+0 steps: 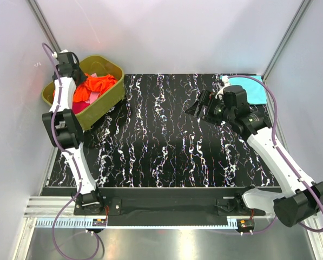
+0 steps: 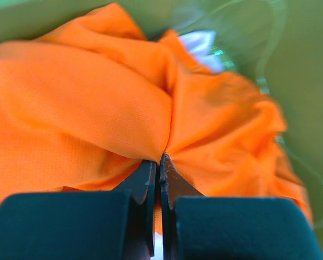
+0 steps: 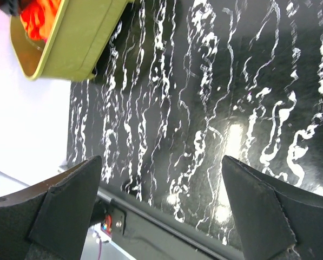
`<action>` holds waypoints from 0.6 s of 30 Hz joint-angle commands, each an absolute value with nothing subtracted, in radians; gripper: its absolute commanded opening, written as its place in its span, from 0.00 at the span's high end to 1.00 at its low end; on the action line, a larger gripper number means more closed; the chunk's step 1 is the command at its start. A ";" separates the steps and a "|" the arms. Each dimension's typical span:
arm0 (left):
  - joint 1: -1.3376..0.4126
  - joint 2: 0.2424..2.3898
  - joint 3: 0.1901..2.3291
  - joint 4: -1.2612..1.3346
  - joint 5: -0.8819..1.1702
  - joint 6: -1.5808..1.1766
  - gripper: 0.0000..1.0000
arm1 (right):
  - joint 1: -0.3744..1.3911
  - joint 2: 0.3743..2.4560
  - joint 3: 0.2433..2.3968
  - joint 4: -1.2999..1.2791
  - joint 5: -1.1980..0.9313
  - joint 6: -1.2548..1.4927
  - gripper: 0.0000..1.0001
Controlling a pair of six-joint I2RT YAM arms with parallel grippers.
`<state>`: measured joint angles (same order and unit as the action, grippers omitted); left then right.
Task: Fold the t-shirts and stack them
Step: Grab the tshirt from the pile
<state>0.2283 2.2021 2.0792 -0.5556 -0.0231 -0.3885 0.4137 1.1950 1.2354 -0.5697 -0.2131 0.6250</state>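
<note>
The orange t-shirt [image 1: 96, 85] lies crumpled in the olive-green tub [image 1: 110, 97] at the far left, with a bit of magenta cloth [image 1: 80, 106] and pink cloth [image 1: 94, 96] under it. My left gripper [image 2: 159, 161] is down in the tub, shut on a fold of the orange t-shirt [image 2: 96, 108]. The teal t-shirt [image 1: 252, 89] lies folded at the far right corner. My right gripper [image 1: 198, 106] is open and empty, held above the table right of centre; its view [image 3: 161, 168] shows mostly the table.
The black marbled table [image 1: 166, 141] fills the middle. The tub also shows at the top left of the right wrist view [image 3: 74, 43]. White walls close in the sides and back.
</note>
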 commanded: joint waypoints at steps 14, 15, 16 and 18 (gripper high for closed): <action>0.146 1.708 2.056 -0.301 0.161 -0.426 1.00 | 0.419 1.129 1.200 -0.551 -0.330 0.683 0.00; 0.144 1.668 2.028 -0.278 0.190 -0.457 1.00 | 0.419 1.132 1.201 -0.551 -0.340 0.681 0.00; 0.144 1.648 2.001 -0.253 0.265 -0.478 1.00 | 0.419 1.131 1.203 -0.551 -0.347 0.678 0.00; 0.144 1.586 1.919 -0.187 0.351 -0.555 1.00 | 0.419 1.124 1.213 -0.555 -0.338 0.675 0.00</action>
